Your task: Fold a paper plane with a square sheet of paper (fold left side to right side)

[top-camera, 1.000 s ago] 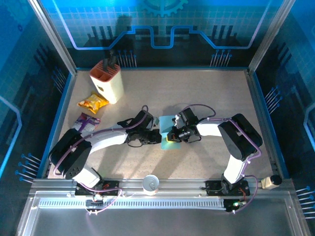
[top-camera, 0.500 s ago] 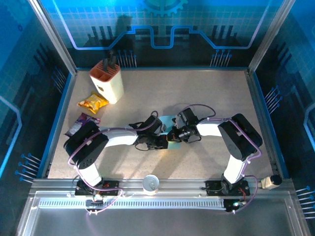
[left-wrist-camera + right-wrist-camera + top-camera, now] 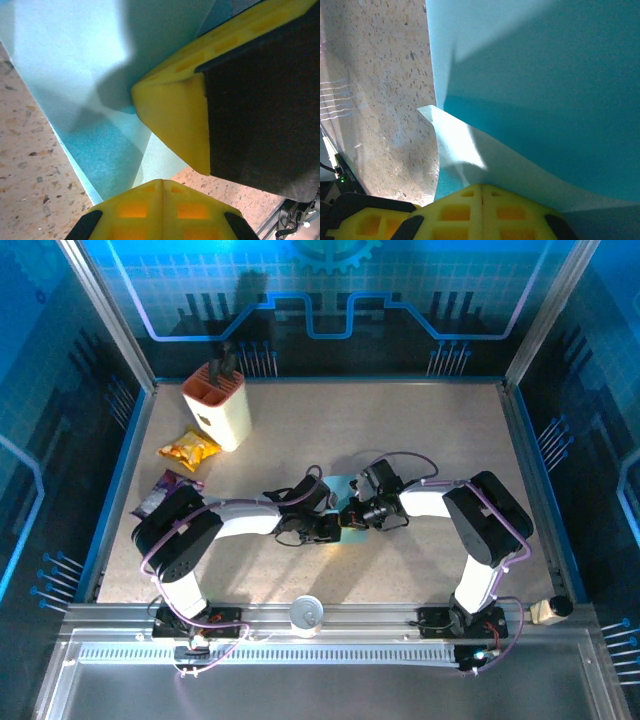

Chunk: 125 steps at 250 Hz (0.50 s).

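Observation:
The square sheet of paper [image 3: 338,486] is light blue and lies mid-table, mostly under the two gripper heads. My left gripper [image 3: 336,531] is shut, its yellow tips [image 3: 162,183] meeting over the sheet's [image 3: 75,60] near edge. My right gripper [image 3: 350,513] is also shut, and its yellow finger [image 3: 175,115] shows close by in the left wrist view. In the right wrist view its closed tips [image 3: 481,188] touch a pale flap [image 3: 465,145] that curls up off the sheet [image 3: 545,75]. I cannot tell whether that flap is pinched or only pressed.
A cream knife block [image 3: 218,405] stands at the back left. A yellow snack packet [image 3: 188,450] and a purple one [image 3: 160,492] lie in front of it. A white round object [image 3: 306,614] sits on the near rail. Blue walls ring the table.
The left arm shifted slightly right, lowering its gripper at the paper beside the right gripper, and is still moving slowly. The right arm has not moved.

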Each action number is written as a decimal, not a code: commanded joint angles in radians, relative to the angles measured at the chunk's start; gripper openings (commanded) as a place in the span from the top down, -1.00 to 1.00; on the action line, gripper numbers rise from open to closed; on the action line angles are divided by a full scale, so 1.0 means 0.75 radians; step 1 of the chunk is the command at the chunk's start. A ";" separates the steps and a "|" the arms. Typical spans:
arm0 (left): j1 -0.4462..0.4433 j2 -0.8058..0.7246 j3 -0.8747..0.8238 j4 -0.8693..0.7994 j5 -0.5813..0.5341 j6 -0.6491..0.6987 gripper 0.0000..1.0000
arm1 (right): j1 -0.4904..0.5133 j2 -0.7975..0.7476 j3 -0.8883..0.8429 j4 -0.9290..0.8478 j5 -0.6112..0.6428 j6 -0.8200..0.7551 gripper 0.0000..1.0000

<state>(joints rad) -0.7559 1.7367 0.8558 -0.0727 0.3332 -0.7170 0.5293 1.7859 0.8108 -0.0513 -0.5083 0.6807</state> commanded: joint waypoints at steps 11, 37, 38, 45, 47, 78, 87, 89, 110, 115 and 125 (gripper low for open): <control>0.004 0.014 0.021 -0.008 -0.037 -0.018 1.00 | 0.016 0.049 -0.054 -0.183 0.086 -0.013 1.00; 0.007 0.016 0.017 0.004 -0.049 -0.028 1.00 | 0.016 0.047 -0.053 -0.185 0.087 -0.017 1.00; 0.007 0.016 0.017 0.005 -0.049 -0.028 1.00 | 0.016 0.048 -0.054 -0.186 0.087 -0.017 1.00; 0.008 0.018 0.015 0.005 -0.051 -0.030 1.00 | 0.016 0.047 -0.053 -0.187 0.086 -0.017 1.00; 0.008 0.018 0.015 0.003 -0.051 -0.030 1.00 | 0.016 0.047 -0.053 -0.187 0.086 -0.018 1.00; 0.011 0.021 0.004 0.000 -0.064 -0.030 1.00 | 0.016 0.047 -0.053 -0.189 0.086 -0.018 1.00; 0.012 0.020 -0.001 0.001 -0.067 -0.032 1.00 | 0.016 0.048 -0.053 -0.189 0.086 -0.018 1.00; 0.012 0.021 -0.002 0.000 -0.066 -0.032 1.00 | 0.016 0.048 -0.054 -0.189 0.088 -0.018 1.00; 0.014 0.020 -0.013 0.001 -0.072 -0.035 1.00 | 0.016 0.051 -0.057 -0.191 0.089 -0.019 1.00; 0.014 0.022 -0.014 0.001 -0.072 -0.035 1.00 | 0.013 0.051 -0.052 -0.191 0.089 -0.018 1.00; 0.015 0.025 -0.016 -0.001 -0.074 -0.035 1.00 | 0.016 0.051 -0.052 -0.190 0.088 -0.020 1.00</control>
<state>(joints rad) -0.7517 1.7370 0.8558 -0.0723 0.2996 -0.7349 0.5293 1.7859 0.8108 -0.0528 -0.5079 0.6804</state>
